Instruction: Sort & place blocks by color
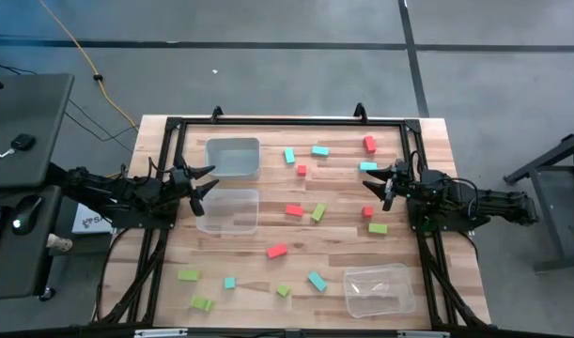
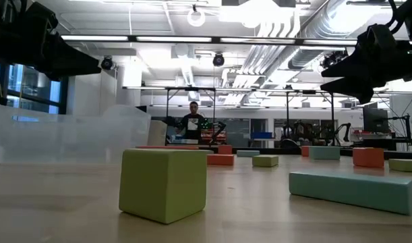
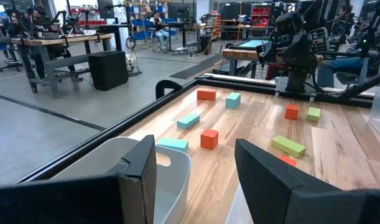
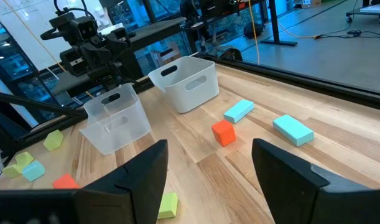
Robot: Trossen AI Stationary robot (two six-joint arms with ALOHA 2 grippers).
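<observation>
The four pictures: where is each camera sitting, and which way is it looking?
High view: above the table, looking straight down; both arms show, left gripper and right gripper open.
Low view: at table-top height, looking across at a green cube; the arms hang dark above.
Left wrist view: on the left arm, facing the right arm across the blocks.
Right wrist view: on the right arm, facing the two tubs.
Shared: both wrist views show the red cube.

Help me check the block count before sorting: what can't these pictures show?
- Low view: lime cube and clear tub screen the table behind them.
- Low view: far blocks too small to count.
- High view: teal block too small to tell cube from bar.
</observation>
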